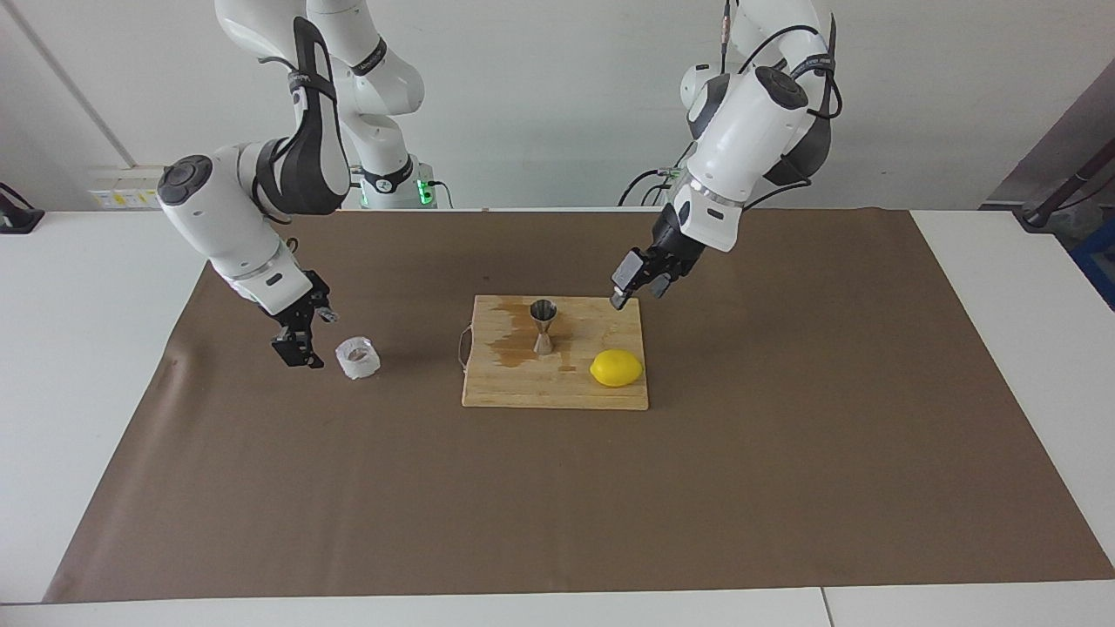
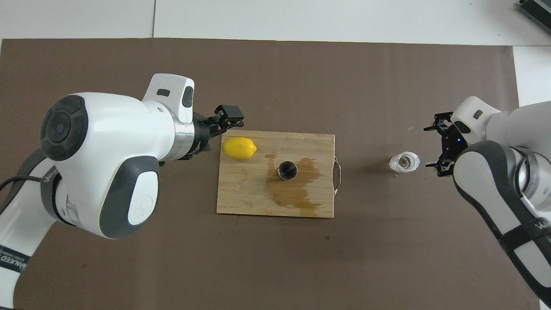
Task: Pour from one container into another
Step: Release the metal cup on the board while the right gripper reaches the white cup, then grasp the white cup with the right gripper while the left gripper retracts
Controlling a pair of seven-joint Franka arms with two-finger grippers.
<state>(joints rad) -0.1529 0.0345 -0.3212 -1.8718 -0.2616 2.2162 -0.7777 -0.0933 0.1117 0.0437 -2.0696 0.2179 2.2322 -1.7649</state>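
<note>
Crinkled whitish cup (image 1: 358, 358) upright on mat, steel jigger (image 1: 543, 326) upright on board (image 1: 557, 392)

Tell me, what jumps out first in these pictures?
A bright yellow lemon sits on a wooden board, near a shiny steel jigger standing in a brown spill. A crinkly white cup sits on the brown mat, with the right gripper low beside it.

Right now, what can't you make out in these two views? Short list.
- Left gripper: in the overhead view its own white arm covers part of it, the black body and fingers show.
- Right gripper, facing view: seen edge-on beside the cup, so contact with the cup can't be judged.
- Cup contents: too small in either view.
- Jigger fill level: overhead shows only a dark mouth, the facing view only its steel side.
</note>
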